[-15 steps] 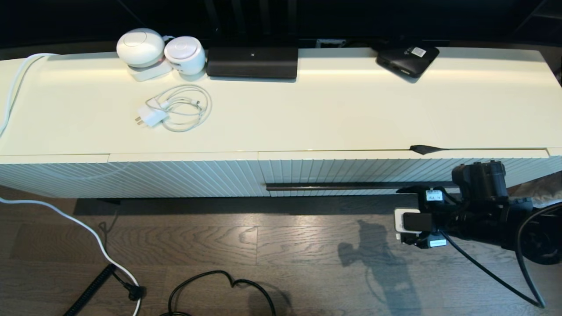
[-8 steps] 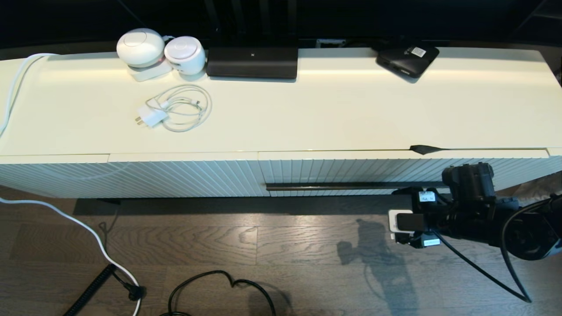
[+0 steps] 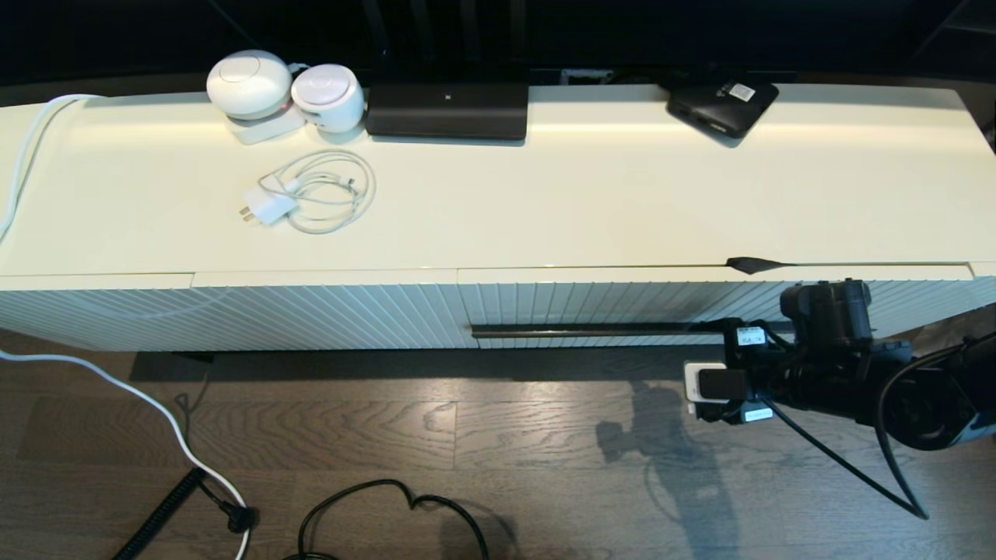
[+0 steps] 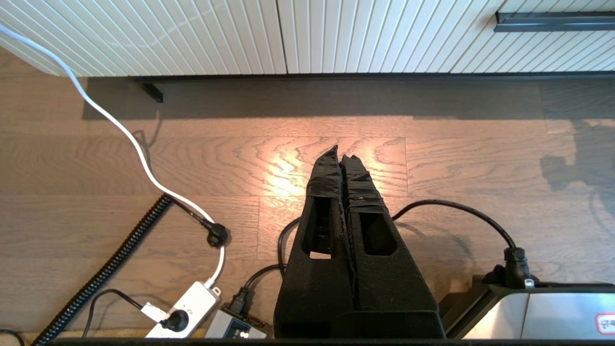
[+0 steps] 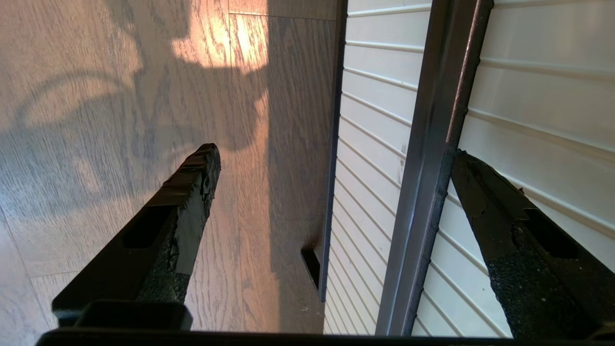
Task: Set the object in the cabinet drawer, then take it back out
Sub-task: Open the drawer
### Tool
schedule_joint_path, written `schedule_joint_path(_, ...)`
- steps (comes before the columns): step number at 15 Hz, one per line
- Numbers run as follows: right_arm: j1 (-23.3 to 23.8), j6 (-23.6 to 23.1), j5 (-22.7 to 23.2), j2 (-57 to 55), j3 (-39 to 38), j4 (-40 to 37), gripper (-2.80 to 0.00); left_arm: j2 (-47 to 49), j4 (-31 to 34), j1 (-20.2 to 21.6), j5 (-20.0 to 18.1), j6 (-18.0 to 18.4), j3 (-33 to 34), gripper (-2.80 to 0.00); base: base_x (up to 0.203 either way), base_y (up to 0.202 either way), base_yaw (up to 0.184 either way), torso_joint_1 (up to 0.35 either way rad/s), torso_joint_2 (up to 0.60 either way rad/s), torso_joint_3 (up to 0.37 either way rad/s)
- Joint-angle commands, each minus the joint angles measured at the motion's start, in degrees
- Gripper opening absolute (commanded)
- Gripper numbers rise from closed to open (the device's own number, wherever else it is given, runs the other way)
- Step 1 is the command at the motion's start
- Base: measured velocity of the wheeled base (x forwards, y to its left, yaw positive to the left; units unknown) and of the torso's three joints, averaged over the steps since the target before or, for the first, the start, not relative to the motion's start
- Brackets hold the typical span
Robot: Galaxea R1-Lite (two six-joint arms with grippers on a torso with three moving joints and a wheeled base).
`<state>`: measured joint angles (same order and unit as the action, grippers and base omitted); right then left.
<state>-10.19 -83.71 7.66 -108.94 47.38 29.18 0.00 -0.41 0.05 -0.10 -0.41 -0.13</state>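
Our right gripper (image 5: 331,182), spread wide, straddles the bar handle (image 5: 427,158) of the closed drawer (image 3: 700,299); that rigid, slick bar is where we should grip. We see only a black strap (image 3: 751,265) of the umbrella, pinched at the drawer's top edge. Our left gripper (image 4: 342,161) hangs pressed together over the floor.

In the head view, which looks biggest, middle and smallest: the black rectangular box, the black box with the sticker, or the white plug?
1. Black rectangular box
2. Flat black box with white sticker
3. White charger plug

We see long cream cabinet (image 3: 545,210); dark wood floor (image 3: 467,451) before it, sunlit patch there, black wall behind.
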Motion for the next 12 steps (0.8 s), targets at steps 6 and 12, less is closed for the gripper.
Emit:
schedule_joint_path(6,0.1,-0.4,-0.1,-3.0,1.7,1.0,0.0,0.0,0.0,0.0,0.0,0.0,0.1,-2.8,0.0,0.0,0.0,0.0,0.0,0.0)
schedule_joint_path(12,0.8,-0.3,0.2,-4.2,2.8,1.0,0.0,0.0,0.0,0.0,0.0,0.0,0.0,-2.8,0.0,0.0,0.0,0.0,0.0,0.0)
